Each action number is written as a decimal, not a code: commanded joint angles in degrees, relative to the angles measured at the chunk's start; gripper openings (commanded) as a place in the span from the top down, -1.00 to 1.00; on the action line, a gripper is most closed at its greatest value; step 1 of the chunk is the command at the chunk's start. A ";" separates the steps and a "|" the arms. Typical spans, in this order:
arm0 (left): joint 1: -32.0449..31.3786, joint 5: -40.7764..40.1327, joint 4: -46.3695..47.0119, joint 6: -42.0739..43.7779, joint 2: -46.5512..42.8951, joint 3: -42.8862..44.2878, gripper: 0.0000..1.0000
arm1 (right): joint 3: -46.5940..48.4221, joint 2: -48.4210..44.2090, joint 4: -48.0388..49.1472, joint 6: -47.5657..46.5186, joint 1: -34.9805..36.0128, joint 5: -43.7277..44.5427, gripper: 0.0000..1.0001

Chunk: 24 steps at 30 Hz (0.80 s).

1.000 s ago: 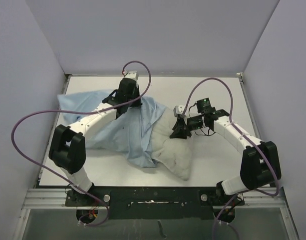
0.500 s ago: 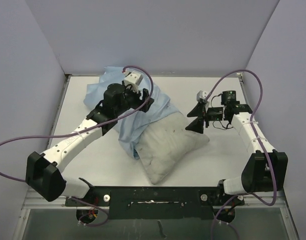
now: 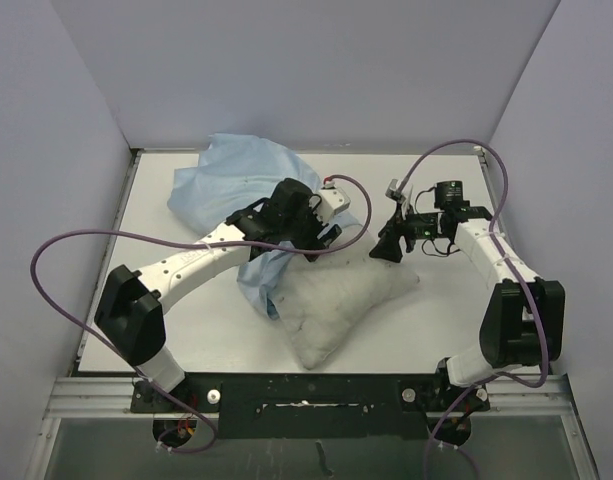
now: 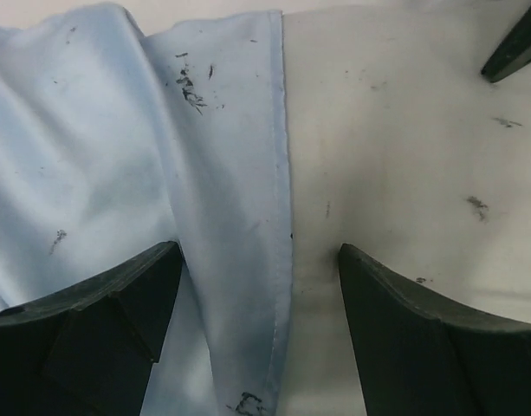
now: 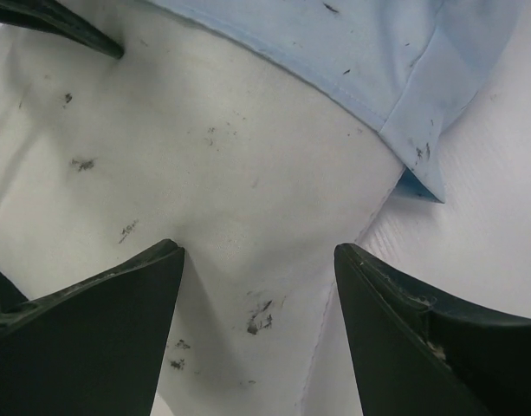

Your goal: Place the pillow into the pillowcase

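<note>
— Pillow [image 3: 336, 305] from above?
— Off-white, plump, mid-bench [image 3: 426, 330]; the wrinkled light-blue pillowcase [image 3: 236, 185] lies over its far end, left arm crossing it.
— Left wrist view?
— Left claw [image 4: 256, 251] spread, empty, straddling the pillowcase hem on the pillow.
— Right wrist view?
— Right claw [image 5: 256, 247] spread over the dark-specked pillow, the pillowcase corner beyond.

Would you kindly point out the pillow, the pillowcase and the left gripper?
pillow [image 3: 336, 310]: top view, exposed lower half.
pillowcase [image 3: 226, 185]: top view, bunched far part.
left gripper [image 4: 258, 256]: left wrist view, midway between fingertips.
</note>
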 commanded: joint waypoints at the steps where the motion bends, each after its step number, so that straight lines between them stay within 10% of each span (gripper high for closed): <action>1: 0.41 -4.51 -2.89 2.01 2.78 6.11 -0.36 | 0.02 0.48 2.10 0.94 1.34 1.27 -0.43; 10: 1.52 3.18 -0.19 -5.13 3.33 9.57 1.00 | 0.30 3.19 1.67 -0.11 4.46 5.03 -0.22; 14: 2.79 13.09 2.50 -10.01 3.05 10.77 1.00 | 2.45 4.98 1.36 1.98 6.12 4.89 0.91; 21: -1.71 36.17 34.14 -36.08 1.58 9.86 1.00 | 5.98 2.30 39.20 40.70 6.40 -6.97 1.00; 24: -1.11 34.91 39.36 -37.75 -0.72 2.25 1.00 | 4.62 2.75 42.80 41.36 4.85 -4.72 0.99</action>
